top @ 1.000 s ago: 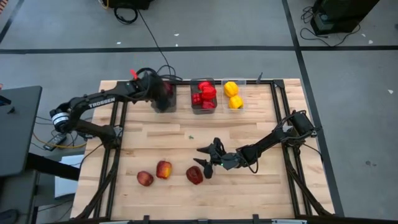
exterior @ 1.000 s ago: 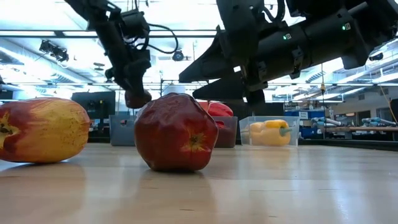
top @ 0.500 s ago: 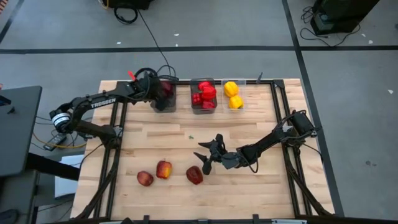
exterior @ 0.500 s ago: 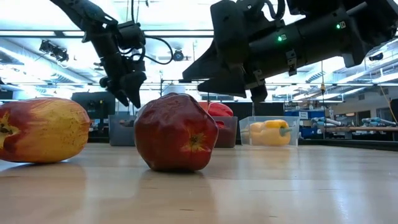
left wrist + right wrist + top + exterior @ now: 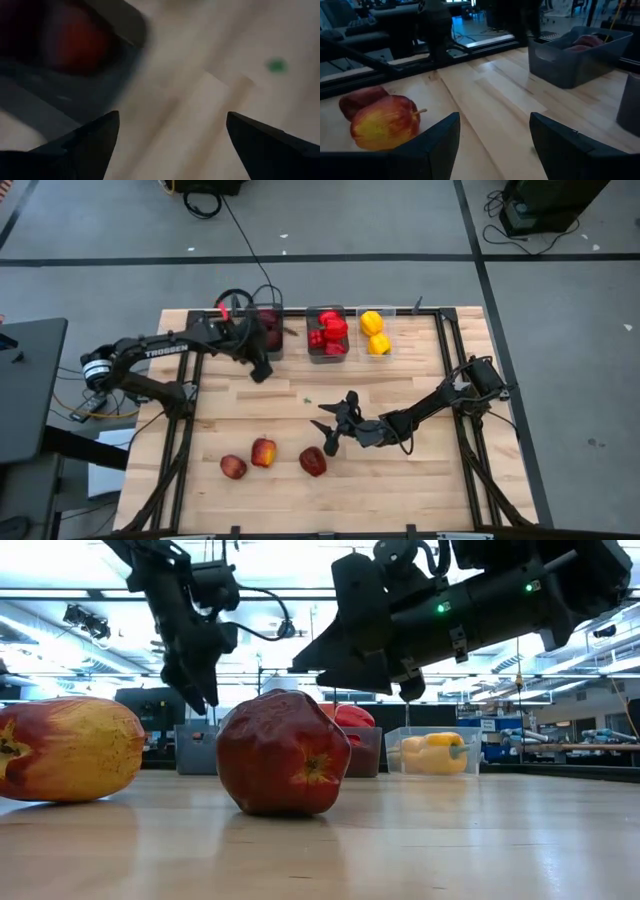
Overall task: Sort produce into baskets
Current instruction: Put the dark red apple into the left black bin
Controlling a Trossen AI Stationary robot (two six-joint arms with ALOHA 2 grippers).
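Observation:
Three apples lie on the table near its near edge: a dark red one [image 5: 313, 461] [image 5: 282, 752], a red-yellow one [image 5: 263, 451] [image 5: 385, 122] and a dark red one [image 5: 233, 467] [image 5: 360, 97]. At the far edge stand three baskets: a dark one with apples [image 5: 268, 328] [image 5: 580, 55], a dark one with red peppers [image 5: 328, 333] and a clear one with yellow peppers [image 5: 376, 333]. My left gripper [image 5: 262, 369] [image 5: 172, 117] is open and empty just near-side of the apple basket. My right gripper [image 5: 326, 434] [image 5: 495, 120] is open and empty, above and just right of the nearest dark red apple.
Bare wooden table lies between the baskets and the apples. A small green speck [image 5: 307, 400] [image 5: 276, 65] lies on the wood mid-table. Dark frame rails [image 5: 185, 430] run along the table's left and right sides.
My left gripper held a dark red apple over the left basket, opened and let it go into the basket. It has then come away toward the table's near edge, empty. My right gripper has stayed almost still above the dark red apple.

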